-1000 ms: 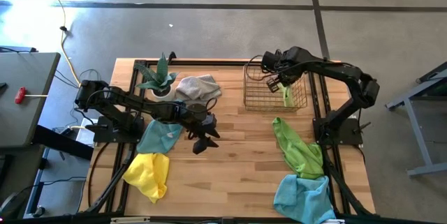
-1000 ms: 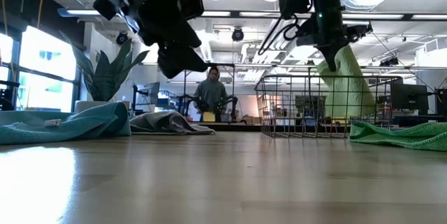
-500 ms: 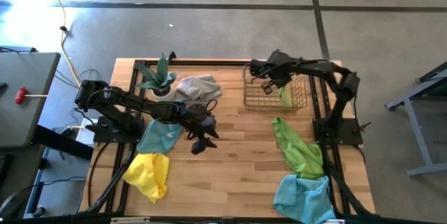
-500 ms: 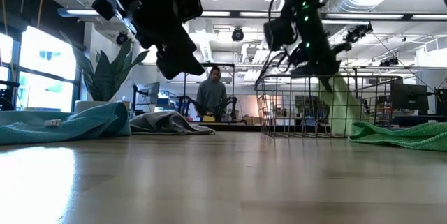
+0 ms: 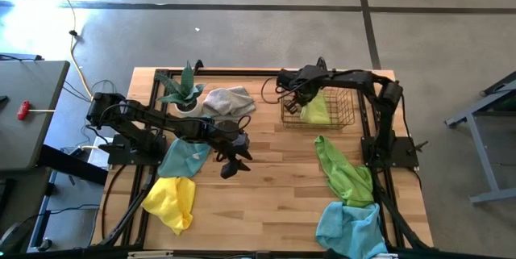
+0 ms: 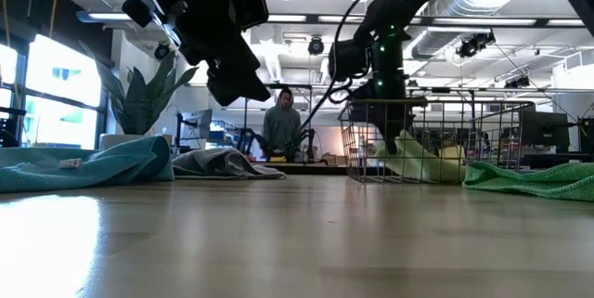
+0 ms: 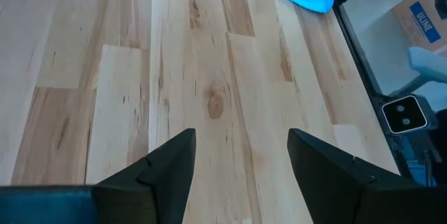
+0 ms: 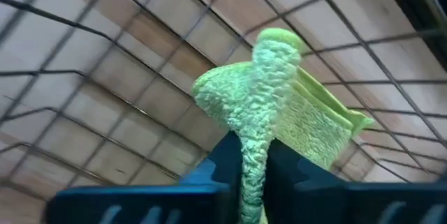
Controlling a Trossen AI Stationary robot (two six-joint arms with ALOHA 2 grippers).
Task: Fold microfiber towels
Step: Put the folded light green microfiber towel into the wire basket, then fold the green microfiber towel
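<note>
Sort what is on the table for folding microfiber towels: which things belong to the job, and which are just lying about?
Job: green towel pinched by right gripper; green towel; blue towels; yellow towel; grey towel; open left gripper; wire basket.

Lying about: potted plant.

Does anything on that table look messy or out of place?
Yes: most of the towels don't look folded. They lie crumpled around the table, and the blue towel at the near right corner seems to hang over the edge. A lime green towel is being set down folded in the wire basket, with the right gripper pinching it.
</note>
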